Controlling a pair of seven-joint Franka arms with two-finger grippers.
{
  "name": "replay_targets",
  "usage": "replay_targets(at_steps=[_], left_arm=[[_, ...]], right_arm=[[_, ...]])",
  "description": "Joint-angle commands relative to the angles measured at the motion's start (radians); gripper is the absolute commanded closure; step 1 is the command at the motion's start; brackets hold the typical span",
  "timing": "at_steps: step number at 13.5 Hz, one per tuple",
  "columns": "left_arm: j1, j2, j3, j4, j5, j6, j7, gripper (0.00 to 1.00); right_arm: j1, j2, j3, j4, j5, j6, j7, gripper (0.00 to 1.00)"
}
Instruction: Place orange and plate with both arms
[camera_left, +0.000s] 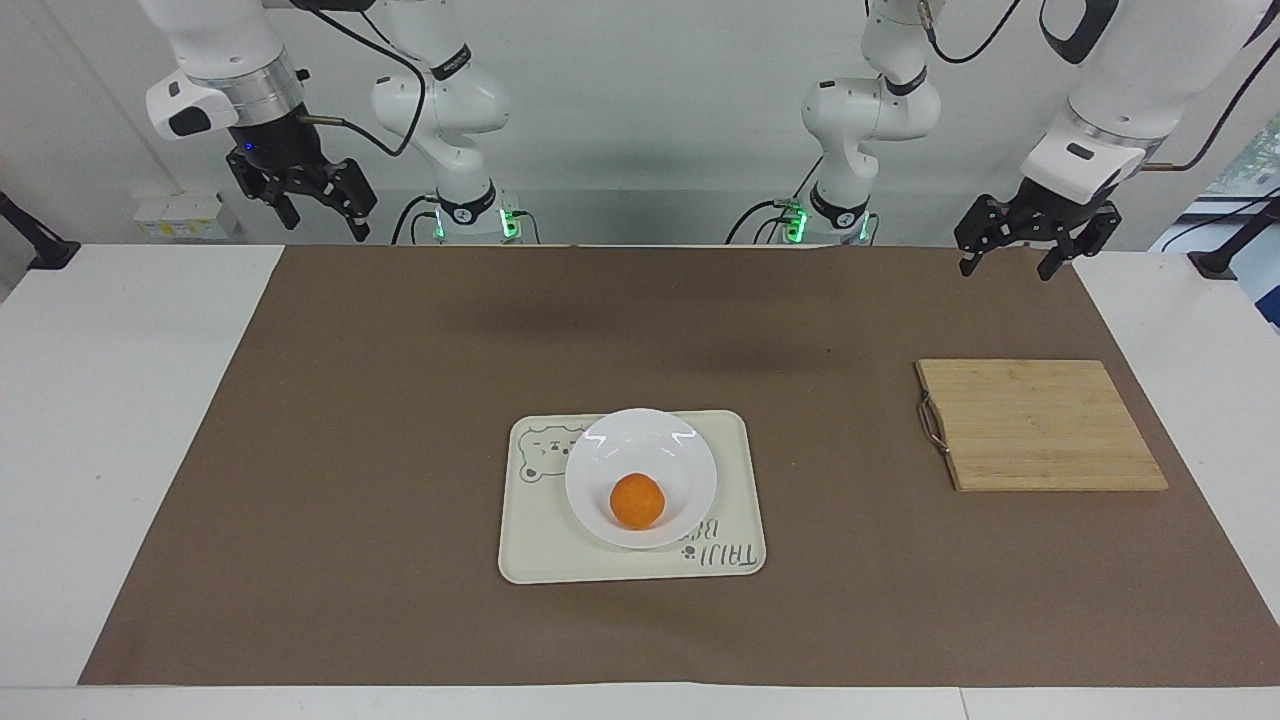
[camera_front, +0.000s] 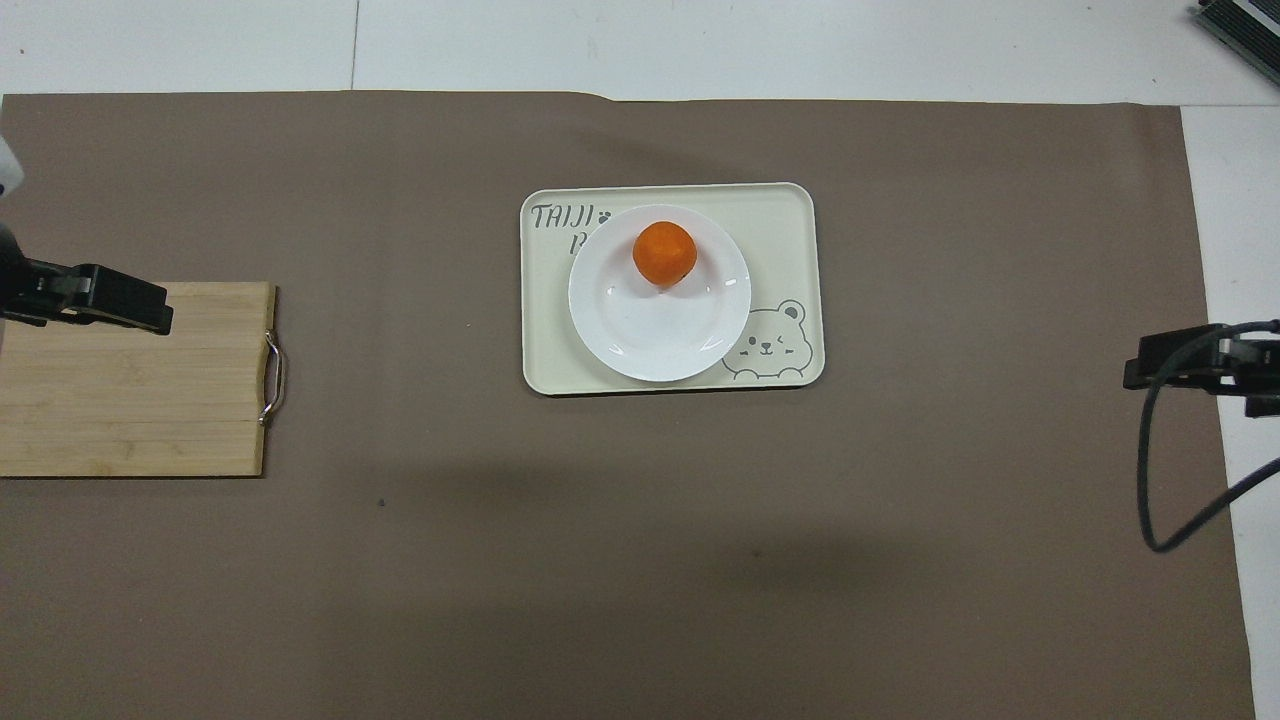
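Orange (camera_left: 637, 501) sits on the plate (camera_left: 683, 450), plate on the tray (camera_left: 728, 543): I judge placing done, so the left arm waits and the right is still drawing back, left claw (camera_left: 1015, 253) and right claw (camera_left: 303, 200) spread, empty, raised well apart from the tray.

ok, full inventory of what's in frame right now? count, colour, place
orange: 1, bright orange, on the plate, toward its edge farther from the robots
plate: 1, glossy white, on the tray
tray: 1, cream with a bear drawing and lettering, middle of the mat
cutting board: 1, light wood with a metal handle, on the mat toward the left arm's end of the table
mat: 1, brown, covering most of the table
table: 1, white
left gripper: 1, black, open, empty, raised over the cutting board at the left arm's end
right gripper: 1, black, open, empty, raised high at the right arm's end
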Motion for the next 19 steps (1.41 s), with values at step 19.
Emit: replay_targets(at_steps=[19], left_arm=[[0.005,-0.025,-0.011,-0.017,-0.007,0.023,-0.015,0.0]], right_arm=[[0.015,0.036,-0.023,0.079,-0.05,-0.013,-0.171,0.0]])
